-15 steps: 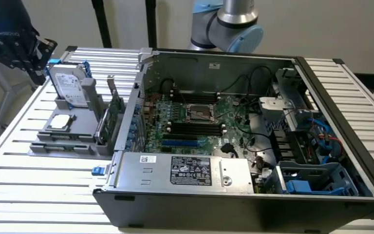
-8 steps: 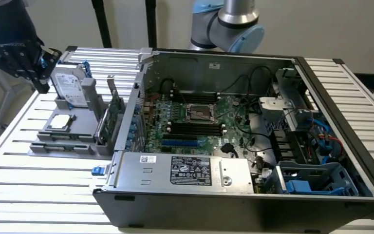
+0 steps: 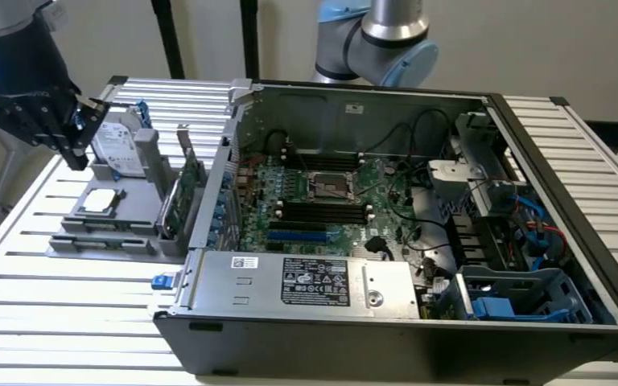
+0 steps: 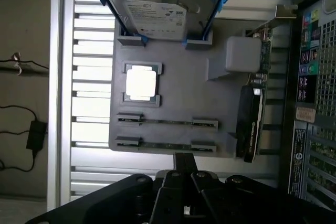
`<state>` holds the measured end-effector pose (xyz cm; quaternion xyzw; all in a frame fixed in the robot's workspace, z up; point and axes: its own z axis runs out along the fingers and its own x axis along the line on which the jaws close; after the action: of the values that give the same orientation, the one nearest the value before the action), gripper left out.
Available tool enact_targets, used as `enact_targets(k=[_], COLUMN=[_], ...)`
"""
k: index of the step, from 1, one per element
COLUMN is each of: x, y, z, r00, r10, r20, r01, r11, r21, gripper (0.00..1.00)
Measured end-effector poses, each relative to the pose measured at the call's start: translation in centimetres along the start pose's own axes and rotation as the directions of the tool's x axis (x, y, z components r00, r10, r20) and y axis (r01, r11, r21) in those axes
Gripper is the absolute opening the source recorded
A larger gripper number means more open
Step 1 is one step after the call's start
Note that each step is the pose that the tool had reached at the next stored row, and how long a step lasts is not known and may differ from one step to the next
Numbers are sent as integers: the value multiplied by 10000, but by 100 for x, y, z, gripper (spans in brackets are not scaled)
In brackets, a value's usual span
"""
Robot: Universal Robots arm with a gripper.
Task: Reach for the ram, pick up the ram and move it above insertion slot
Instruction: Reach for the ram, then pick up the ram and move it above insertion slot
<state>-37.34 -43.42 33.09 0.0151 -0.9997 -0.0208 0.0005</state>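
Note:
Two ram sticks stand on edge in the grey holder, one slot behind the other; the second ram stick is nearest my gripper. My gripper hangs shut and holding nothing above the holder's far left end in the exterior view, beside the silver hard drive. The motherboard's black slots lie inside the open computer case, well to the exterior view's right of the gripper.
The holder also carries a hard drive in a blue bracket, a square processor and a tall green expansion card next to the case wall. Cables and drive cages crowd the case's right side. A slatted table lies underneath.

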Motion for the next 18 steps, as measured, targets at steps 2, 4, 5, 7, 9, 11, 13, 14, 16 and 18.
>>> enact_targets(k=[2,4,5,7,9,11,13,14,16,18], x=[-26,-46,-49,-48,-48,-49,-48,-48,-48,-48], y=[-39,-77,-92,-103,-105,-106,-108,-112,-123,-135], z=[25,40,45,47,46,47,46,46,46,45], r00=[10000,10000,10000,10000,10000,10000,10000,10000,10000,10000], r10=[-10,-20,-21,-20,-20,-21,-22,-22,-22,-22], r20=[0,-2,-1,-2,-2,-2,-2,-2,-2,-2], r01=[10,20,21,20,20,21,22,22,22,22], r11=[10000,10000,10000,10000,10000,10000,10000,10000,10000,10000], r21=[0,1,0,1,1,1,1,1,0,-1], gripper=[11,11,11,11,11,11,11,11,11,11])
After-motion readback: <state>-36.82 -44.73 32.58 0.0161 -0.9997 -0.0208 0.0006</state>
